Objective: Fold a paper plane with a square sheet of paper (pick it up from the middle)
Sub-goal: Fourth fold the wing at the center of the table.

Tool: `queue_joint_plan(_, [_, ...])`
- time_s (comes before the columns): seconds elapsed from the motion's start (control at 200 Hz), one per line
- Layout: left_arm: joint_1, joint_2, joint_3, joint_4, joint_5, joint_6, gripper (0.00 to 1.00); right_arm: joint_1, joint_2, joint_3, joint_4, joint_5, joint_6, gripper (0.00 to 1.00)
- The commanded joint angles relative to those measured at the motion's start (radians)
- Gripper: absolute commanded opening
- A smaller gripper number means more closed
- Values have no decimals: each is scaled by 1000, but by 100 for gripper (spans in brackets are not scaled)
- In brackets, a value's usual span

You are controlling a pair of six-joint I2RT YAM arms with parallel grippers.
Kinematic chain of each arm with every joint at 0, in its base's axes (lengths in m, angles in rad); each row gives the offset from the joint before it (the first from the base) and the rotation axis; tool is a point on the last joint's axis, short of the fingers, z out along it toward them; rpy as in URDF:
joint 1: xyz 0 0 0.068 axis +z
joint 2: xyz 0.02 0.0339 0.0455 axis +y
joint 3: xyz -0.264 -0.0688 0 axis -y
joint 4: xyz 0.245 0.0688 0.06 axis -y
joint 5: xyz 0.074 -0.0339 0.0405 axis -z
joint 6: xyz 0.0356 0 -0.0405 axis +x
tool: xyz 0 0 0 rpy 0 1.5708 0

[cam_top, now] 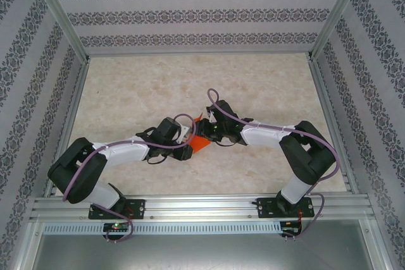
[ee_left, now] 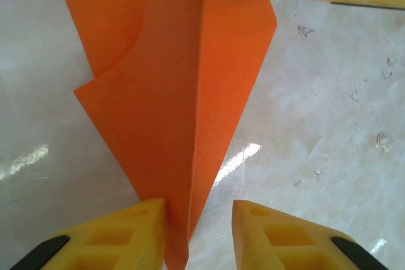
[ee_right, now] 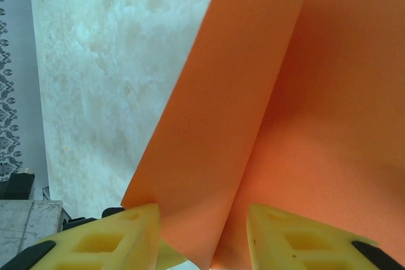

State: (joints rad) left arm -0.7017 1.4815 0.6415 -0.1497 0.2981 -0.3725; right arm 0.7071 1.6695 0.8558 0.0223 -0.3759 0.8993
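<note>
Your left arm reaches low and inward to the middle of the table (cam_top: 139, 86). The left gripper (ee_left: 199, 210) is unclenched, its fingers either side of the pointed tip of the paper plane (ee_left: 171, 93). Your right arm is elbow-out and reaches in opposite. The right gripper (ee_right: 202, 213) is spread, with a raised flap between its fingers. The plane lies mid-table between both wrists.

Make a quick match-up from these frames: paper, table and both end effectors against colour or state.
Things:
1. paper
2. table
3. left end effector
4. right end effector

Colour or state:
a. pale, marbled
b. jaws apart around a pointed orange tip
c. orange, creased down the centre
d. jaws apart over a broad orange fold

Pairs: 1-c, 2-a, 3-b, 4-d
</note>
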Motion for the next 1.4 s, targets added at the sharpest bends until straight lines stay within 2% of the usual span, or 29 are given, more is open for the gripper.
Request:
queue_joint_plan(0.0, [-15,4,27,-17,-45,22,30,10,10,20,19,-3,8,41])
queue_joint_plan(0.22, [-15,6,22,-30,-65,35,26,9,10,26,9,-3,0,41])
queue_joint_plan(0.545, [-15,19,31,-34,-74,45,28,7,8,26,4,0,-1,41])
queue_joint_plan(0.889, [-16,23,28,-39,-58,59,7,3,-22,19,-20,9,-13,41])
queue_joint_plan(1.164, [-15,33,32,-43,27,101,1,-30,-161,-42,-79,54,-48,42])
queue_joint_plan(1.254, [-16,47,29,-34,53,102,1,-40,-204,-71,-84,52,-53,40])
queue_joint_plan(1.394, [-13,60,19,-21,61,84,1,-33,-209,-86,-50,3,-59,29])
